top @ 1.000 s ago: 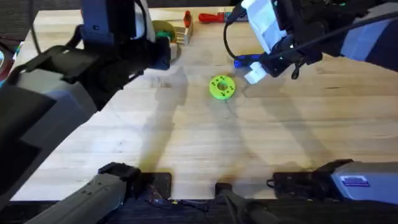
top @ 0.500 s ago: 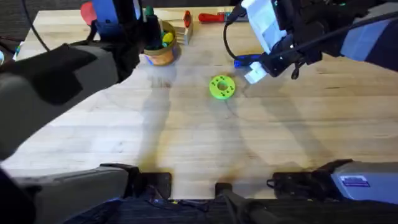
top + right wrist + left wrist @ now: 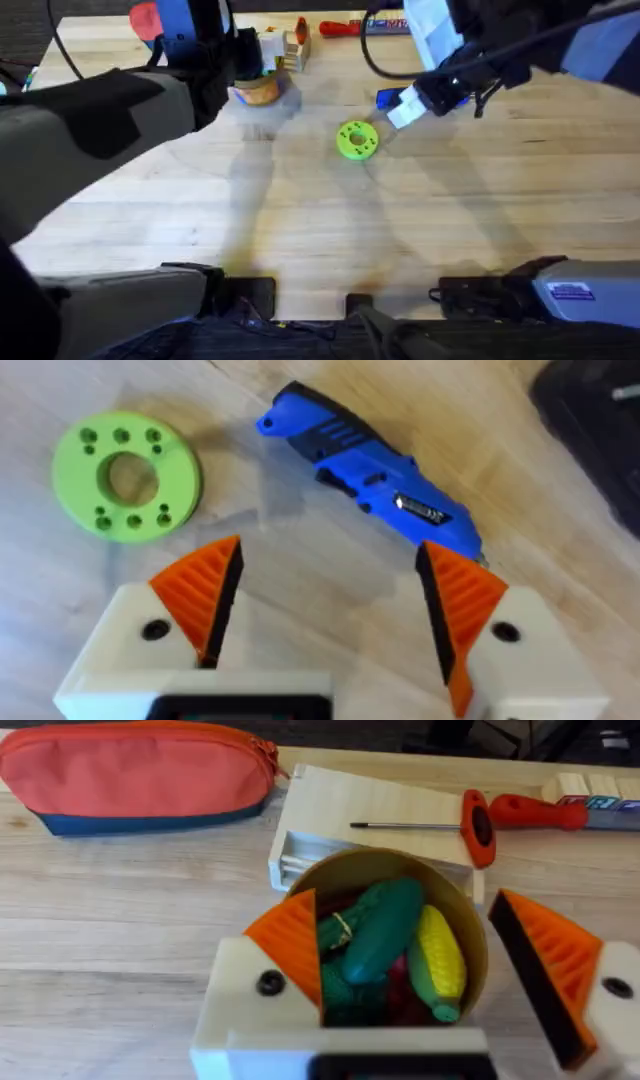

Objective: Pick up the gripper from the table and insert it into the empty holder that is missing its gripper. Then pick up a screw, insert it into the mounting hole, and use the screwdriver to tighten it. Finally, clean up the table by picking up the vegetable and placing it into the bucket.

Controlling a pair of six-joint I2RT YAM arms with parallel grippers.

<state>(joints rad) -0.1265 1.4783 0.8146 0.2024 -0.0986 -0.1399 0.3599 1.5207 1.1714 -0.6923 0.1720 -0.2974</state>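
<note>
My left gripper (image 3: 410, 970) hangs open over the tan bucket (image 3: 455, 910), orange pads on both white holders (image 3: 245, 1005). The dark-green vegetable (image 3: 385, 925) lies inside the bucket beside a yellow corn toy. In the overhead view the bucket (image 3: 258, 92) stands at the back left. My right gripper (image 3: 330, 610) is open too, both its fingers carrying an orange gripper wedge (image 3: 205, 590). It hovers just short of the blue utility knife (image 3: 370, 475), which lies flat on the table (image 3: 395, 97). No loose screw is in view.
A lime-green ring (image 3: 357, 140) lies mid-table, next to my right gripper (image 3: 402, 108). Behind the bucket are a wooden box (image 3: 370, 810), a red-handled screwdriver (image 3: 520, 812) and a red zip pouch (image 3: 130, 770). The front half of the table (image 3: 330, 230) is bare wood.
The left arm has drawn back from over the bucket, which now shows in the overhead view. The right gripper has shifted slightly toward the back, near the blue utility knife.
</note>
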